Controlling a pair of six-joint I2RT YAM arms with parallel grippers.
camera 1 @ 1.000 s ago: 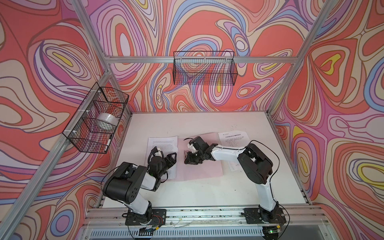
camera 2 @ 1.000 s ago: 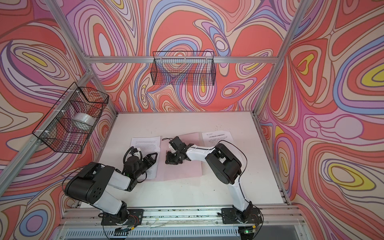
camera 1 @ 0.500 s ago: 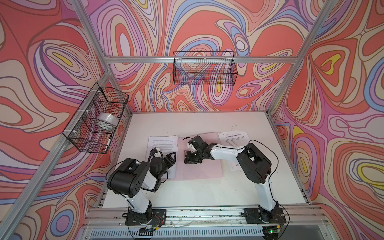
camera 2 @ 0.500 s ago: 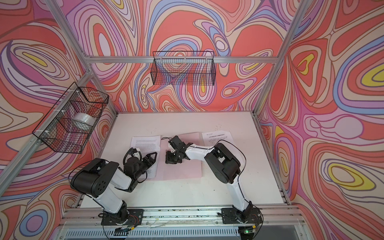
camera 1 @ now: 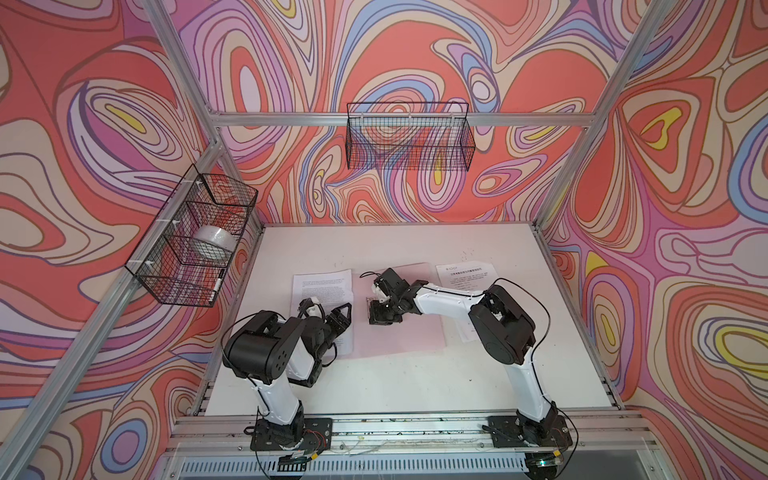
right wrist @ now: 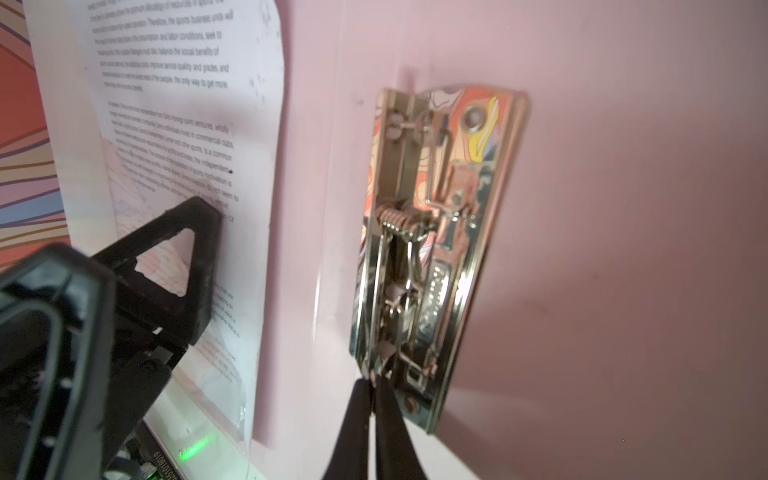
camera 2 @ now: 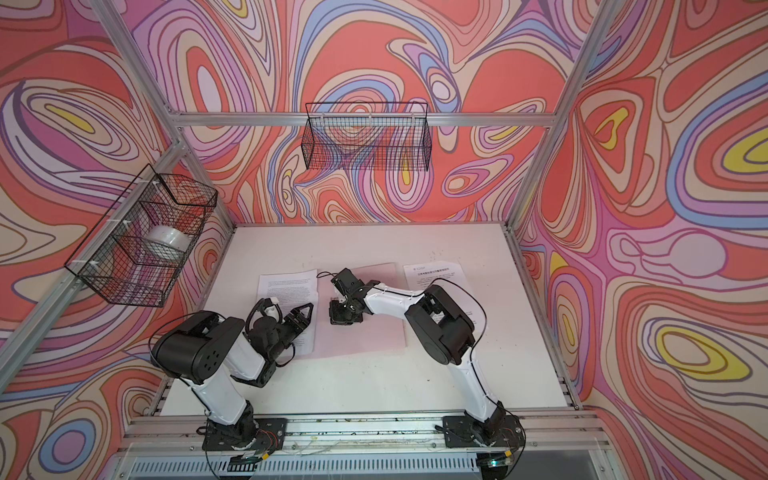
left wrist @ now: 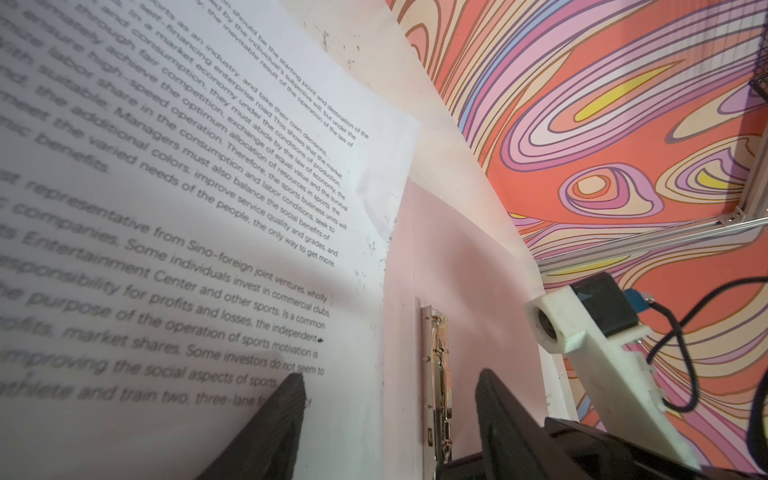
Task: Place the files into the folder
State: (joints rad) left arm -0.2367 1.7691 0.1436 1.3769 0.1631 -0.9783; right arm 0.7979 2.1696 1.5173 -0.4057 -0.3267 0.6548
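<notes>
The right gripper [right wrist: 376, 384] pinches shut on the near end of the metal clip [right wrist: 432, 249] — which runs straight away from it — while the open, empty left gripper [left wrist: 388, 380] overhangs the printed sheet [left wrist: 187, 208].

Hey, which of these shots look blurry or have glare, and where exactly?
Left wrist view: the printed sheet blurs at its near side, sharper farther off. Right wrist view: the metal clip mirrors the patterned wall, and the right tool is out of focus up close. Both top views: even light, faint shadows, print too small to read.
</notes>
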